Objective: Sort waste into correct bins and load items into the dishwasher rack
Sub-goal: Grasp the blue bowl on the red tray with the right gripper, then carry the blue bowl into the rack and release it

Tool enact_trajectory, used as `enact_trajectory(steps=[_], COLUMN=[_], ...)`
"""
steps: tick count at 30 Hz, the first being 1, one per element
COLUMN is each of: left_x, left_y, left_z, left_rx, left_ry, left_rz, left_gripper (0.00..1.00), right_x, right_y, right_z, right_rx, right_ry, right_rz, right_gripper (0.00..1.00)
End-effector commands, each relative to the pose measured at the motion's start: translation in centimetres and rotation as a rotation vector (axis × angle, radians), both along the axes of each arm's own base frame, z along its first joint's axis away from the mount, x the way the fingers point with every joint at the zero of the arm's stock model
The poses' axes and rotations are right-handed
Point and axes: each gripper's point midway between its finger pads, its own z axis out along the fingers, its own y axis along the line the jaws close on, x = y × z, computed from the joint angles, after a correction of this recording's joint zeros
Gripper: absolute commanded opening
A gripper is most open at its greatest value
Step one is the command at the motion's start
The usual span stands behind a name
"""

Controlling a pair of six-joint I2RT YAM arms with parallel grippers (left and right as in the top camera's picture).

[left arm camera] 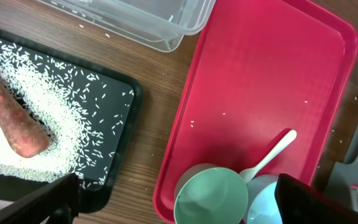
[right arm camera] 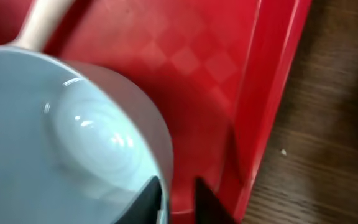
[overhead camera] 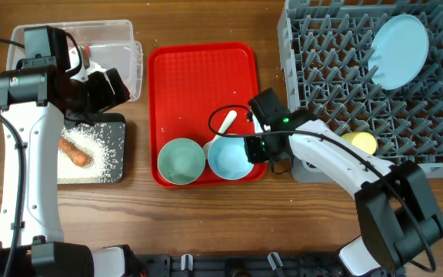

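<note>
Blue bowl sits at tray's near right corner, touching green bowl on its left; white spoon lies just behind.

Right gripper at bowl's right rim: one finger inside wall, other outside, jaws narrow, seemingly pinching rim.

Judgement: confirm firm grip, lift straight up, avoid dragging spoon or nudging green bowl, clear red tray lip, carry to dishwasher rack at table's far right, where plate stands.

Left gripper hovers spread wide, empty, over black tray with carrot and rice.

red tray, orange carrot (white rice on black tray)
</note>
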Motion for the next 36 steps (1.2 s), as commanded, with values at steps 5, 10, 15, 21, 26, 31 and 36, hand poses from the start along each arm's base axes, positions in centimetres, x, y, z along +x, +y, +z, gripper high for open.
enact_trajectory(steps=[5,10,15,21,26,31,36], left_x=[0.2,0.2,0.2,0.2,0.2,0.2,0.2], left_y=[-0.3,-0.3,-0.3,-0.2,-0.3,-0.3,-0.3], left_z=[0.0,0.0,0.0,0.0,0.0,0.0,0.0], left_rx=[-0.001,-0.001,-0.001,-0.001,-0.001,-0.001,-0.001], left_ry=[-0.003,-0.003,-0.003,-0.004,-0.003,-0.003,-0.003], left_rz=[-0.023,-0.023,-0.023,-0.023,-0.023,-0.023,-0.023], left_gripper=[1.00,1.00,1.00,1.00,1.00,1.00,1.00], right_x=[1.1,4.9,11.0,17.1,21.7,24.7,26.3], right_y=[0.2,-0.4,-8.9,-17.7,-21.1,-22.1,-21.6], right_z=[0.7,8.7,21.6,28.5,26.4,23.0,19.2], right_rx=[0.006,-0.037,-0.352,-0.837,-1.164,-1.361,-1.380], right_ry=[-0.044,-0.249,-0.682,-1.000,-0.920,-0.827,-0.797], right_rz=[0.011,-0.030,-0.307,-0.428,-0.216,-0.090,-0.045], right_gripper=[0.04,0.04,0.04,0.04,0.04,0.04,0.04])
